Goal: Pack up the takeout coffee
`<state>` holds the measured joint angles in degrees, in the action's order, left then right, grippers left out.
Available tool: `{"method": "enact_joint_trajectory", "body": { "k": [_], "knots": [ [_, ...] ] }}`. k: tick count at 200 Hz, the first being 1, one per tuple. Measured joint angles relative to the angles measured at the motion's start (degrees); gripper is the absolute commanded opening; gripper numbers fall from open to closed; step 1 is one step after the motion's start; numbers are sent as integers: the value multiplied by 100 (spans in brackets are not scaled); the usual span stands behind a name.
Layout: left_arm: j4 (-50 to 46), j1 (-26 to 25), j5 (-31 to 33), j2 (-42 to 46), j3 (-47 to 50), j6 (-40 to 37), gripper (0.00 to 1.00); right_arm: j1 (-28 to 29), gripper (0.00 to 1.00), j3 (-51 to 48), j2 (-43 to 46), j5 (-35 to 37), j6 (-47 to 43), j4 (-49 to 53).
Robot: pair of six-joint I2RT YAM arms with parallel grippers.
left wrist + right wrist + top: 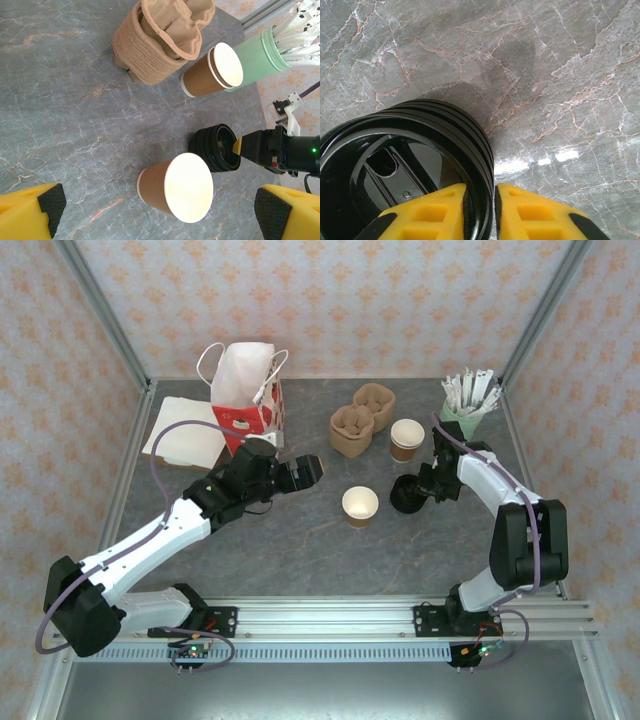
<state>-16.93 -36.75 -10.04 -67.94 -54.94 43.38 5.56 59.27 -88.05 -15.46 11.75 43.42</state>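
"Where was the kraft cup (360, 506)?"

"Upright and open-topped on the grey marbled table (290, 552), pale inside. It stood between the two arms, and the stack of black lids (404, 497) was just beside it on the right."

"What was the right gripper (479, 200) doing?"

"It was down at that stack. Its wrist view showed one yellow finger (427, 215) inside the hollow of the top lid and the other outside. The lid wall sat in the narrow slit between them (the pads looked to be touching the rim on both sides). So it was nearly closed and pinching the lids by their edge."

"And the left gripper (306, 470)?"

"It was spread wide with nothing in its grasp. It hung over the table to the left of the cup, apart from it. Its wrist camera looked across at the cup's mouth, with the black pads (50, 200) far out at the bottom corners."

"What else was on the table?"

"A second kraft cup (406, 439), also open, stood farther back near the brown pulp carrier (360, 418). The mint-green cup of white stirrers (466, 405) was in the far right corner. A white and red paper bag (247, 395) stood far left, with something flat and white (185, 440) beside it."
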Motion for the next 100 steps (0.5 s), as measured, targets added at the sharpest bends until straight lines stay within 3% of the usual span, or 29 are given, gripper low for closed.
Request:
{"method": "enact_joint_trajectory", "body": {
  "k": [100],
  "knots": [
    [-31, 0, 0, 0, -28, -42, 100, 0, 15, 114, 2, 24, -33, 61]
  ]
}}
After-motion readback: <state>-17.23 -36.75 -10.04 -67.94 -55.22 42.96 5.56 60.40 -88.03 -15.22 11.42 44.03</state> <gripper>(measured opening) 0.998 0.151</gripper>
